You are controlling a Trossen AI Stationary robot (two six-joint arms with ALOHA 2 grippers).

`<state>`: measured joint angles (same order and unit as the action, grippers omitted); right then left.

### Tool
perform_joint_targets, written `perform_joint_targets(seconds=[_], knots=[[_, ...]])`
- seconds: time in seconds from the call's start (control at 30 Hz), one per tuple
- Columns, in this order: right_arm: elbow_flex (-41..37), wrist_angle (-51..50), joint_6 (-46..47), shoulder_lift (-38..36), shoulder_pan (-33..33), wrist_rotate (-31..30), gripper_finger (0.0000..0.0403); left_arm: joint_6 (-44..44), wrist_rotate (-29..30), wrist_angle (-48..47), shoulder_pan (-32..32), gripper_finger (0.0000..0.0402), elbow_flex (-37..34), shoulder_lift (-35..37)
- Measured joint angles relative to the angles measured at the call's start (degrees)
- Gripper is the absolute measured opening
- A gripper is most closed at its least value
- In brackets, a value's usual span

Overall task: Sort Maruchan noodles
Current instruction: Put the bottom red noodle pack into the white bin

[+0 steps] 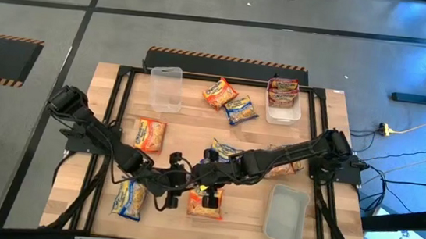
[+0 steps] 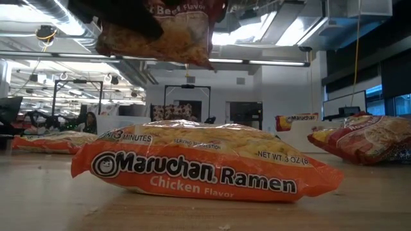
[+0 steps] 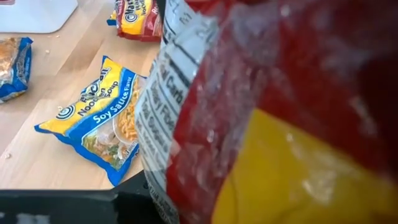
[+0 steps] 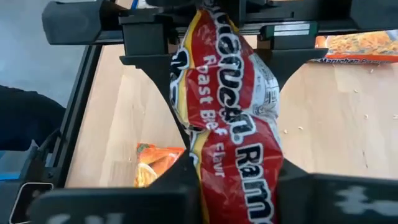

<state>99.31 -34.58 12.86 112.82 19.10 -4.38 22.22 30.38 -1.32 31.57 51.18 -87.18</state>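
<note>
While both my left tool (image 4: 208,46) and right tool (image 4: 236,186) pinch the light, crinkly red beef packet (image 4: 227,112) endwise, I favour its stiffer sealed ends.

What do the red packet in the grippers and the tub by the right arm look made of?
The red Roast Beef packet looks like thin glossy printed plastic film: it creases and pinches in where the left gripper and right gripper squeeze it. The empty tub looks like clear, slightly frosted rigid plastic, with the wooden table showing through.
</note>
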Motion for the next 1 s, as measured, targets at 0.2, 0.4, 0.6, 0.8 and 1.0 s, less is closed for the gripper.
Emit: perform_joint_targets(seconds=[0.2,0.4,0.6,0.8,1.0], knots=[[-0.02,0.21,-0.5,-1.33,1.98,-2.07,0.0052,-0.25,-1.76,0.5,0.9,0.0169,0.11,1.01],[0.07,-3.17,-0.9,-3.58,4.3,-6.68,0.0043,-0.33,-2.13,-0.13,1.13,0.0169,0.19,4.77],[0.09,-6.42,-0.85,-4.18,5.91,-8.51,0.0036,-0.33,-3.14,-0.47,1.23,0.0169,0.05,9.23],[-0.24,-10.75,-0.81,-3.8,6.58,-8.63,0.0036,-0.18,-5.79,-0.09,1.27,0.0169,0.11,10.08],[-0.2,-20.35,0.9,-3.93,6.53,-11.53,0.0036,1.27,-8.73,-5.77,2.05,0.0169,0.11,10.03]])
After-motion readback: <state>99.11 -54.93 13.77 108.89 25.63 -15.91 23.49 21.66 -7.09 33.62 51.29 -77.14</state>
